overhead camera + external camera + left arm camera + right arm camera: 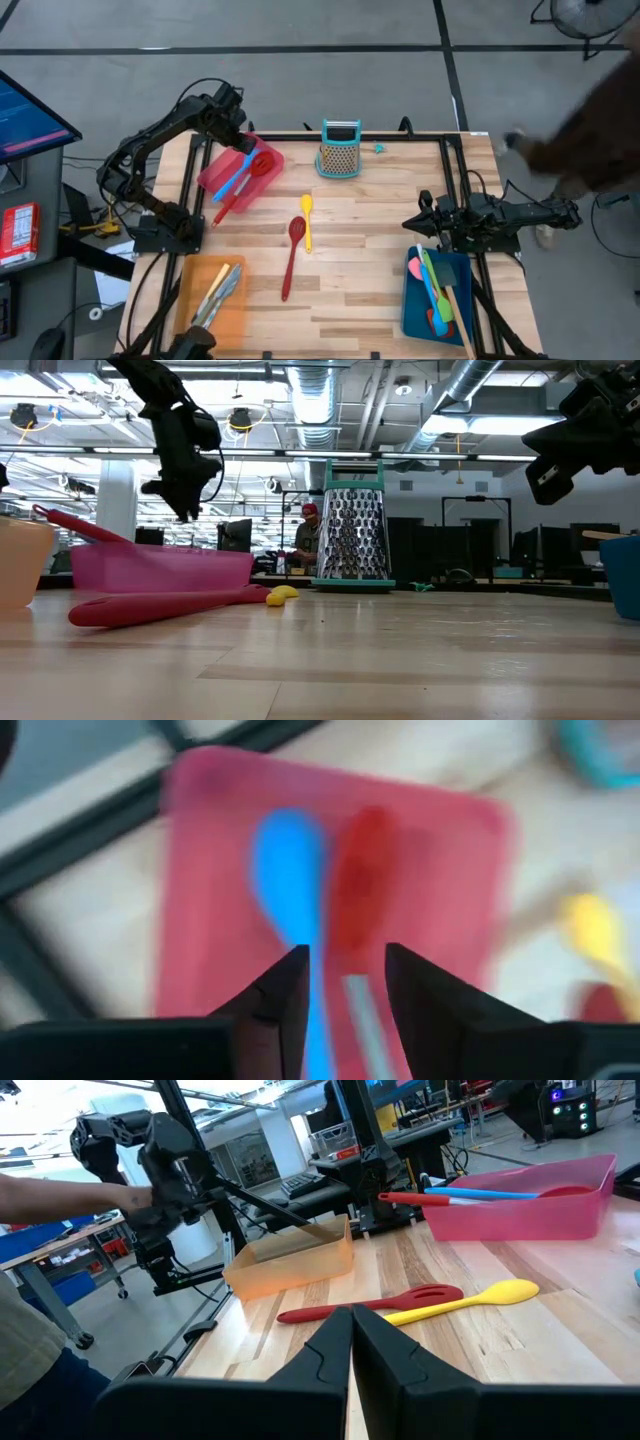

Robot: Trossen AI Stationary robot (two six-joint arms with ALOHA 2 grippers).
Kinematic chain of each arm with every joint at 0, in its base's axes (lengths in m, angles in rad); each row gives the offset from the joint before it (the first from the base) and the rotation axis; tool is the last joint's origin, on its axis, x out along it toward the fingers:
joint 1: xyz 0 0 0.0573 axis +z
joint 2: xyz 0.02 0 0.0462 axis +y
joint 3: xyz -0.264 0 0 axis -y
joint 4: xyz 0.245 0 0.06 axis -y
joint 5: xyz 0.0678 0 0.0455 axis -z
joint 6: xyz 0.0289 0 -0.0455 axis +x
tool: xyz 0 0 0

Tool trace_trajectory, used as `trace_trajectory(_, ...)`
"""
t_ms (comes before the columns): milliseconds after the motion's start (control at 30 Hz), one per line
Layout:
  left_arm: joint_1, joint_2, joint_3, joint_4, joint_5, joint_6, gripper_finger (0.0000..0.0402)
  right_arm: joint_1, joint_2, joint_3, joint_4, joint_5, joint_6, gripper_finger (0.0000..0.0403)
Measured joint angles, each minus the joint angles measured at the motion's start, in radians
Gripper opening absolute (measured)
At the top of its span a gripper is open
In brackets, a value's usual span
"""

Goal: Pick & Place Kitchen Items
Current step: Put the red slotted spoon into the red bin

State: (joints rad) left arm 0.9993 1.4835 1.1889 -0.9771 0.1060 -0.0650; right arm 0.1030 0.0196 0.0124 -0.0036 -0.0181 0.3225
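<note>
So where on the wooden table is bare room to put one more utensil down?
Bare wood lies between the slotted red spatula and the blue tray, and between the teal grater and the right gripper. Crowded: the pink tray and orange tray.

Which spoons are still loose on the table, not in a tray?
Two: the yellow plastic spoon and the long red slotted spoon, lying mid-table on bare wood. The blue spoon and the other red one lie in the red tray.

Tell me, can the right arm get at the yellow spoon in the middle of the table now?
Probably yes. The yellow spoon lies on bare wood beside the red slotted spoon, with nothing between it and the right claw, which is shut and holds nothing.
</note>
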Motion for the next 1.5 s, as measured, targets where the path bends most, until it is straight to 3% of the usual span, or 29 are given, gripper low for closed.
trace_trajectory(167, -0.045, -0.104, 0.000, 0.021, 0.265, -0.079, 0.0121, 0.000, 0.000, 0.000, 0.000, 0.000, 0.000, 0.0010)
trace_trajectory(267, -0.128, -0.197, 0.000, 0.027, 0.313, -0.152, 0.0122, 0.000, 0.000, 0.000, 0.000, 0.000, 0.000, 0.0010)
trace_trajectory(433, -0.339, -0.337, -0.023, 0.031, 0.294, -0.354, 0.0122, 0.000, 0.000, 0.000, 0.000, 0.000, 0.000, 0.0010)
trace_trajectory(633, -0.691, -0.389, -0.070, 0.037, 0.013, -0.634, 0.0122, 0.000, 0.000, 0.000, 0.000, 0.000, 0.000, 0.0010)
trace_trajectory(867, -0.968, -0.285, -0.082, 0.127, -0.213, -0.863, 0.0122, 0.000, 0.000, 0.000, 0.000, 0.000, 0.000, 0.0010)
trace_trajectory(1233, -1.118, 0.036, -0.082, 0.185, -0.203, -0.960, 0.0122, 0.000, 0.000, 0.000, 0.000, 0.000, 0.000, 0.0010)
trace_trajectory(1500, -1.180, 0.200, -0.082, 0.275, -0.216, -0.965, 0.0122, 0.000, 0.000, 0.000, 0.000, 0.000, 0.000, 0.0010)
